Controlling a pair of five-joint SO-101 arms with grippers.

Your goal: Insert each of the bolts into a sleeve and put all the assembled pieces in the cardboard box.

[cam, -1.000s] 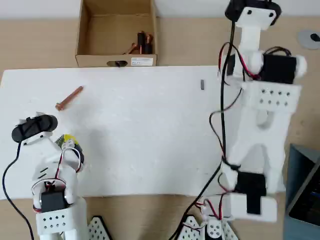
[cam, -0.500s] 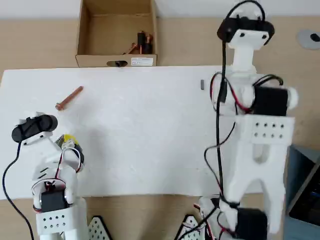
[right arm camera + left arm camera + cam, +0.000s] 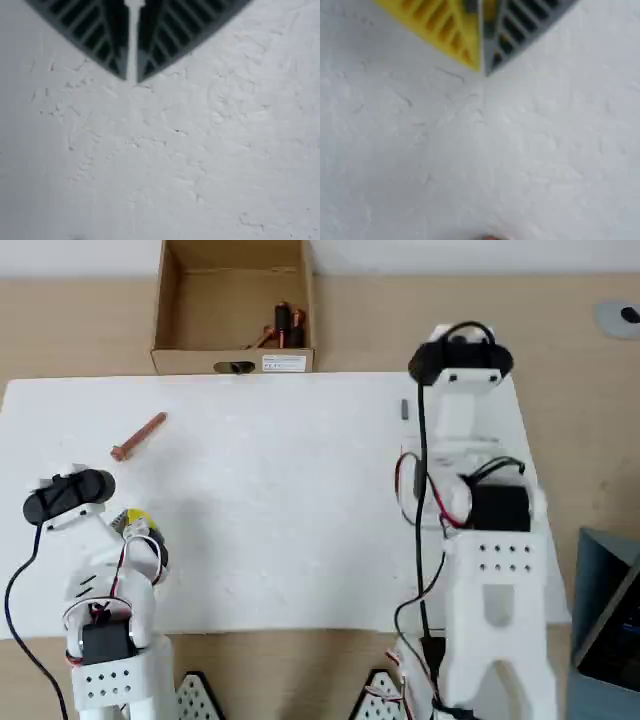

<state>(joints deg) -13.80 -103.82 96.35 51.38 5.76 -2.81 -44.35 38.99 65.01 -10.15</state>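
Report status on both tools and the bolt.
Left tool shut, right tool shut, both empty. Bolt and sleeve apart on the mat. Nothing between them.

One bolt [image 3: 138,436], one sleeve [image 3: 404,409], one cardboard box [image 3: 232,360] at eleven o'clock holding seemingly two assembled pieces [image 3: 287,324].

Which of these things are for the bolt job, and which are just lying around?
For the job: bolt, small grey sleeve, cardboard box, finished pieces inside it.

Just lying about: round grey disc, dark case at the table's side.
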